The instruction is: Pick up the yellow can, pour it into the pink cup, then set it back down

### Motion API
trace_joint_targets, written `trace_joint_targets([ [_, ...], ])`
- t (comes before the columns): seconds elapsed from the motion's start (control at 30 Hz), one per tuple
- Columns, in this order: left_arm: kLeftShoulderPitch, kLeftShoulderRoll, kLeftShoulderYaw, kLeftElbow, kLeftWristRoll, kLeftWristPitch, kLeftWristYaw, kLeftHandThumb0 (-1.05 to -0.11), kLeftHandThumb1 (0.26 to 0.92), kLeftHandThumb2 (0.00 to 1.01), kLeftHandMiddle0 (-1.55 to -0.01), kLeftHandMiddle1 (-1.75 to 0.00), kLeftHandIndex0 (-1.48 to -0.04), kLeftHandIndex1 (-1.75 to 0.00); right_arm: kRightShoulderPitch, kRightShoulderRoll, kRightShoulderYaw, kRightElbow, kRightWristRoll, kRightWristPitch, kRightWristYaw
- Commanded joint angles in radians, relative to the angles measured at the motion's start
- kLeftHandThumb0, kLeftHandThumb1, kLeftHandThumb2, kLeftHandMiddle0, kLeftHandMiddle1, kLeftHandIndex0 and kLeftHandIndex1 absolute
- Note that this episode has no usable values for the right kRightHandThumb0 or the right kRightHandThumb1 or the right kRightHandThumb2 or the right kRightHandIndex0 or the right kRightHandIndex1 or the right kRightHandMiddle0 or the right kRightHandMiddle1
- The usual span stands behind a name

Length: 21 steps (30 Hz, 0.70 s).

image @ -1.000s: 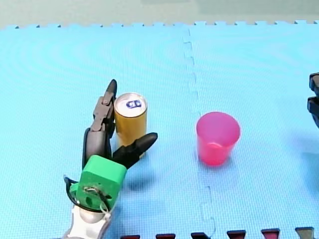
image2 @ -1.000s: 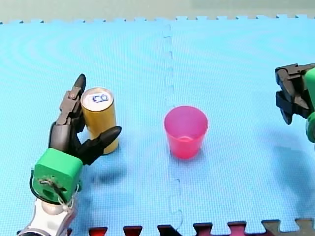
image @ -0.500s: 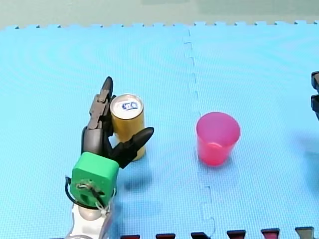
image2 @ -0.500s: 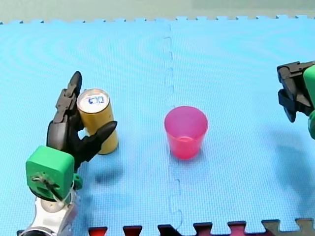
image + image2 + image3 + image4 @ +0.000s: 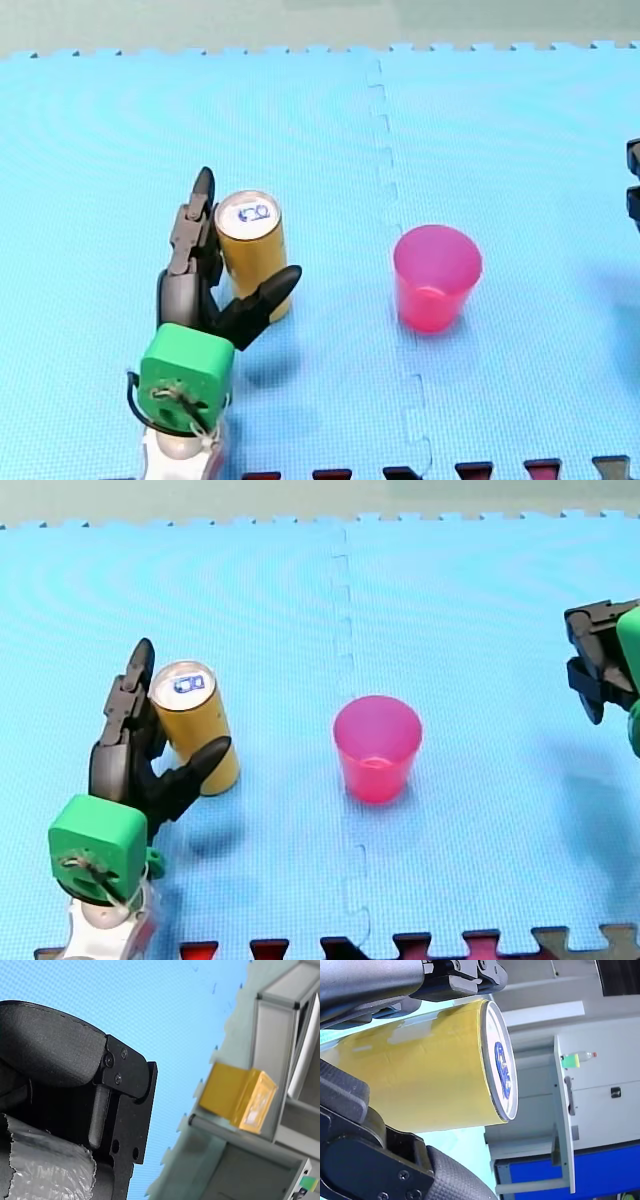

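The yellow can [image 5: 250,255] with a silver top stands left of the mat's middle, leaning slightly left. My left hand [image 5: 243,235] is shut on it, with fingers [image 5: 190,230] along its left side and the thumb [image 5: 265,298] across its lower right. In the second wrist view the can [image 5: 420,1075] sits between the same black fingers. The pink cup [image 5: 436,275] stands upright to the right of the can, apart from it. My right hand [image 5: 597,660] is at the far right edge above the mat and holds nothing.
A blue foam mat [image 5: 480,120] covers the surface, with a puzzle seam [image 5: 385,150] running front to back just left of the cup. Red and black tile edges [image 5: 470,470] line the front. A yellow box [image 5: 240,1097] on a metal frame lies beyond the mat.
My left hand has shifted a little left and toward me with the can in it, and the can now leans slightly. The right hand has drifted a little to the right.
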Motion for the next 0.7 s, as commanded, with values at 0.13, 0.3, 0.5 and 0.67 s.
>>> trace_joint_targets([
  [0.13,0.008,0.009,-0.005,-0.01,0.009,0.019,-0.001,-0.888,0.73,0.0,-0.27,0.0,-0.16,0.0,-0.004,-0.006,0.004,-0.005,-0.001,0.003,-0.002],
  [0.3,0.006,0.011,-0.011,-0.015,0.016,0.038,0.007,-0.885,0.724,0.0,-0.27,0.0,-0.16,0.0,-0.003,-0.003,0.003,-0.007,0.002,0.002,-0.002],
  [0.5,-0.024,0.0,0.013,-0.018,-0.005,0.079,0.042,-0.736,0.68,0.01,-0.38,-0.04,-0.26,-0.03,0.001,-0.003,0.0,-0.009,0.007,-0.004,-0.002],
  [0.67,-0.051,-0.015,0.033,-0.018,-0.041,0.146,0.034,-0.769,0.709,0.01,-0.37,-0.01,-0.29,-0.02,0.005,-0.004,-0.002,-0.011,0.011,-0.011,0.0],
])
